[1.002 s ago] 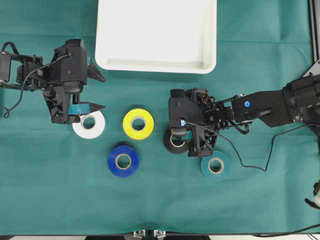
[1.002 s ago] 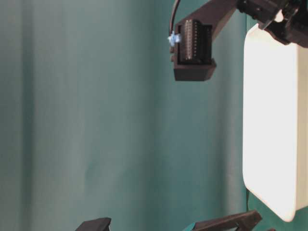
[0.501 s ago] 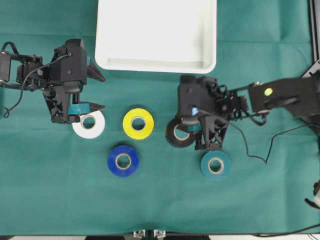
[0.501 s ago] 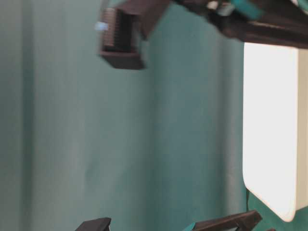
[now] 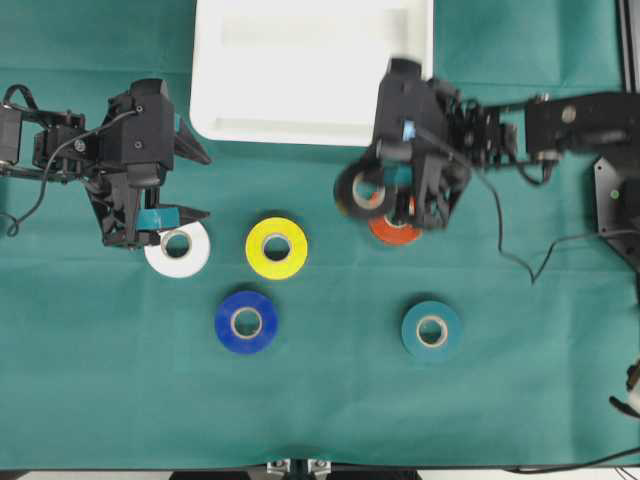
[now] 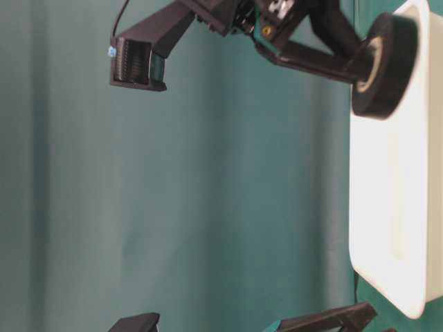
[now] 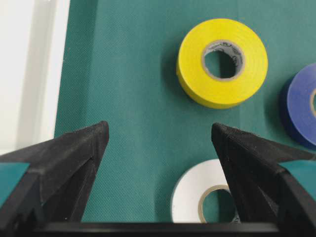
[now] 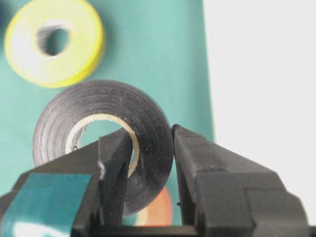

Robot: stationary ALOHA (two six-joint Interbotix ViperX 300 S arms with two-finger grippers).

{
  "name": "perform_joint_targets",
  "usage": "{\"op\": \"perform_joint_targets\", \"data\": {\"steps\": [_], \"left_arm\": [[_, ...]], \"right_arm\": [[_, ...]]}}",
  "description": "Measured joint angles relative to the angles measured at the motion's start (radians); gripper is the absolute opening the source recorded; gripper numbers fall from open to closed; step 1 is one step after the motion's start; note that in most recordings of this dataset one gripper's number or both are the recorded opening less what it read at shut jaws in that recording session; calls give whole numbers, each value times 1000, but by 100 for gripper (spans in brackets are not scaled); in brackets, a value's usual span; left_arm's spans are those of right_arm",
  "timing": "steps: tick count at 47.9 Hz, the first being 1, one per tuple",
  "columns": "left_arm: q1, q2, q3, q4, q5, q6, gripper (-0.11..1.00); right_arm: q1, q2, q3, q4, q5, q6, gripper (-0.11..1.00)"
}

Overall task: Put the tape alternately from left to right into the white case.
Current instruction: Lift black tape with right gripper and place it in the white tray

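1. Holding the black roll of electrical tape (image 5: pixel 362 191) by its wall, our right gripper (image 5: pixel 400 195) has one finger through the cardboard core and the other against the outer face, the jaws narrow around the wound tape; the right wrist view shows this pinch plainly.

2. We see the roll clear of the green cloth, hanging just short of the shallow white plastic case with rounded corners (image 5: pixel 310 128); the case's near rim lies at about twelve o'clock from the roll in the overhead view, and the roll is not yet over it.

3. We judge the coming move turns on that one relation: the roll must travel toward twelve o'clock, past the rim, before the fingers part. The roll's hole axis runs aslant, so it hangs tilted and may land on its rim and tip.

4. Our left gripper (image 5: pixel 190 185) hovers with its fingers wide and empty above the white tape roll (image 5: pixel 178 248), which sits at about six o'clock from its tips.

5. On the cloth lie the yellow tape roll (image 5: pixel 276 247), the blue tape roll (image 5: pixel 246 322), the teal tape roll (image 5: pixel 431 330) and an orange tape roll (image 5: pixel 395 231), which is partly hidden beneath the right gripper.

6. We judge the right arm the nearer to the case.
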Motion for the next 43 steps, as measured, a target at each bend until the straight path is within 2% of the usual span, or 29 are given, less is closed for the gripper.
{"op": "perform_joint_targets", "data": {"steps": [24,35,43], "left_arm": [[0,3,2,0,0,0,59],[0,5,-3,0,0,0,59],[0,6,-3,2,0,0,59]], "right_arm": [[-281,25,-2,-112,9,2,26],[-370,104,-20,-156,-11,2,26],[-407,150,-52,-183,-48,2,26]]}}
